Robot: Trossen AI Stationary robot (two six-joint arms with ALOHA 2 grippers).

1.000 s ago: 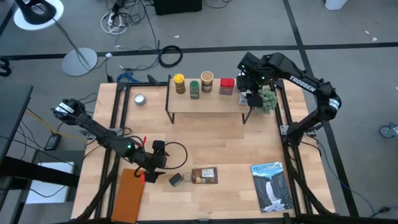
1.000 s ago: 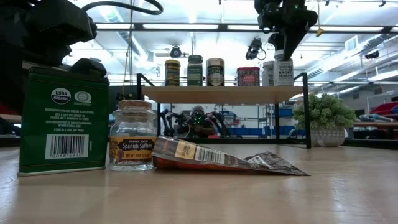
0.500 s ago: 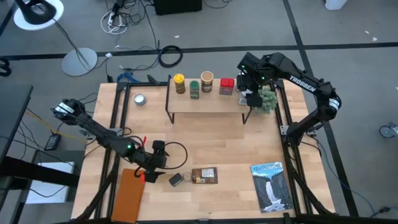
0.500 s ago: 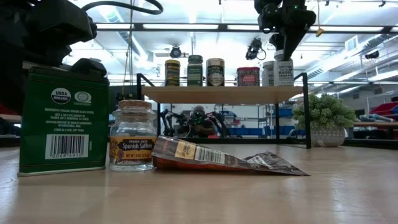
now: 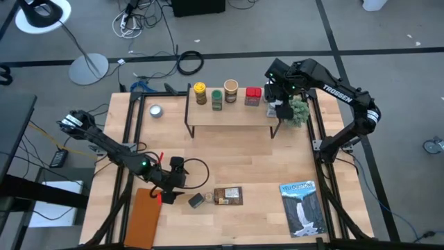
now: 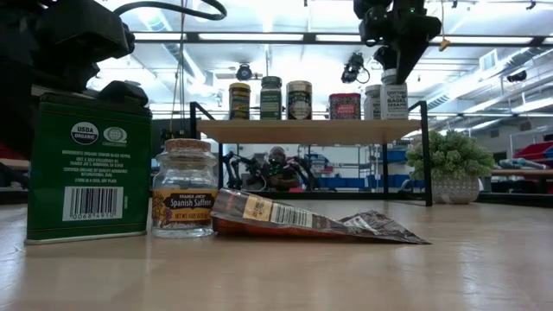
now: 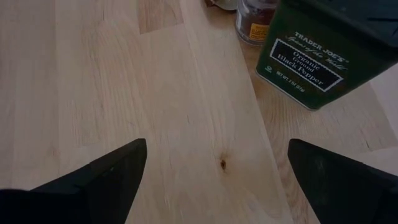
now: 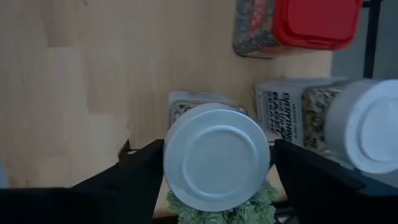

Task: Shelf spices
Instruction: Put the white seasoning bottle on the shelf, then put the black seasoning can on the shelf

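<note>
Above the light wooden shelf's [image 5: 229, 112] right end, the right claw [image 8: 217, 163] stood spread around a white-capped glass spice jar [image 8: 217, 155], apparently gripless. Rigid, light, probably slick, it seemed best held below its cap. Left claw [image 7: 214, 177] gaped empty near a green pepper tin [image 7: 323, 50].

From above, we cannot see the right end effector [image 5: 279, 105] clearly: the arm's own body covers it, along with the white-capped jars [image 8: 216, 155] at that end of the shelf [image 5: 229, 114]. In the right wrist view the second white cap [image 8: 372, 124] is cut by the picture's edge, and the potted plant [image 8: 217, 211] shows only as a green fringe. The left wrist view crops the green pepper tin [image 7: 323, 53] and the small jar [image 7: 255, 22] behind it. In the low view the left end effector [image 6: 52, 43] is a dark mass, its fingers unreadable.
</note>
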